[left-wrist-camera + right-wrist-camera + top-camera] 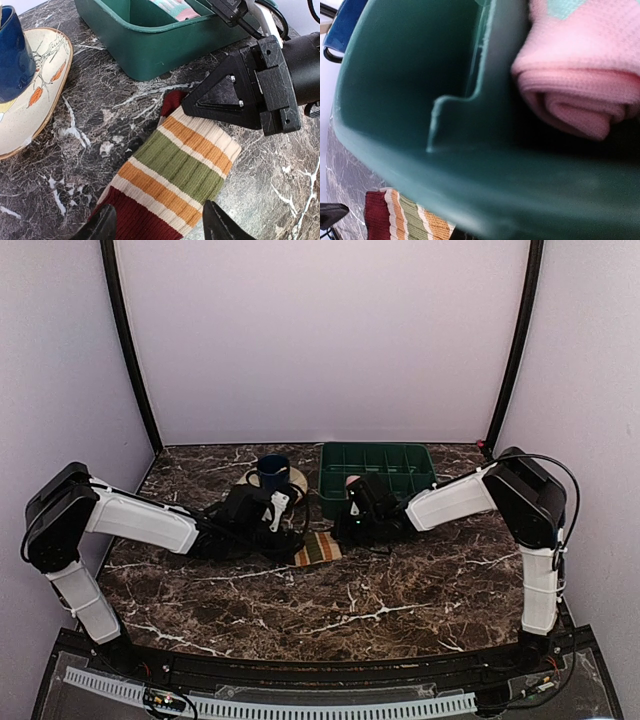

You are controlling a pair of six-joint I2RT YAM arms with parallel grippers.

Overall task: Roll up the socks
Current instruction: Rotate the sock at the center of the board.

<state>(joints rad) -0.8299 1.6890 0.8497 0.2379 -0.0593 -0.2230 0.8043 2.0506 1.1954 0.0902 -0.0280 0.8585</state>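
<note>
Where the marble table [400, 580] runs just near of the green tray [150, 55], the striped sock [175, 170] lies flat. It is cream with green and orange bands, one maroon end toward the tray and the other toward the left arm. The pink sock [575, 95] sits rolled up in a compartment of the tray, against its near wall, a mint patch on top. The left gripper [157, 225] is spread, one fingertip at each side of the striped sock's maroon end. The right gripper [215, 100] hangs over that sock's other end, beside the tray wall, fingers pressed together; whether fabric is caught between them cannot be told. Left of the tray, a blue mug [12, 55] stands on a round tan coaster [35, 115].
</note>
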